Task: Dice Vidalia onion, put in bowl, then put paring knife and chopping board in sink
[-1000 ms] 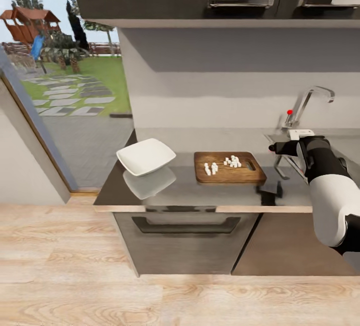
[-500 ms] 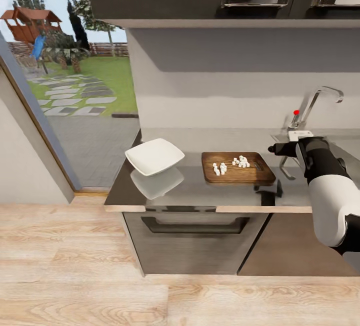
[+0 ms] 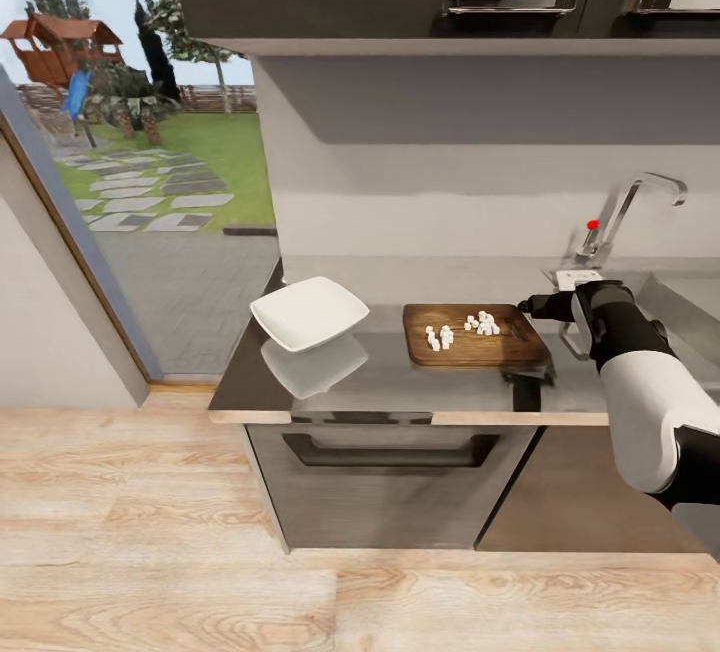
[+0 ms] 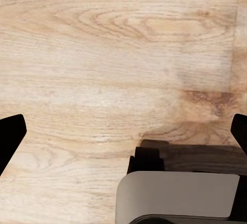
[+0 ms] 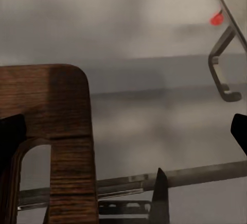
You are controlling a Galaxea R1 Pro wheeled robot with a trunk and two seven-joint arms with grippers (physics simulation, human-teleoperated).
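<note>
While spread wide, right fingers (image 5: pixel 9 131) at chopping board (image 3: pixel 474 336) handle-slot edge; left fingers (image 4: pixel 11 134) apart

The chopping board (image 3: pixel 474 335), a brown wooden rectangle with rounded corners, lies flat on the glossy grey countertop (image 3: pixel 400 387); its handle slot is at the end nearest the sink (image 3: pixel 690 300). The diced onion (image 3: pixel 464 328) sits on it as small whitish cubes in two loose clusters. The white squarish bowl (image 3: pixel 309 313) rests on the countertop well apart from the board, on the side away from the sink. In the right wrist view the board's slotted end (image 5: pixel 56 131) shows close up.
</note>
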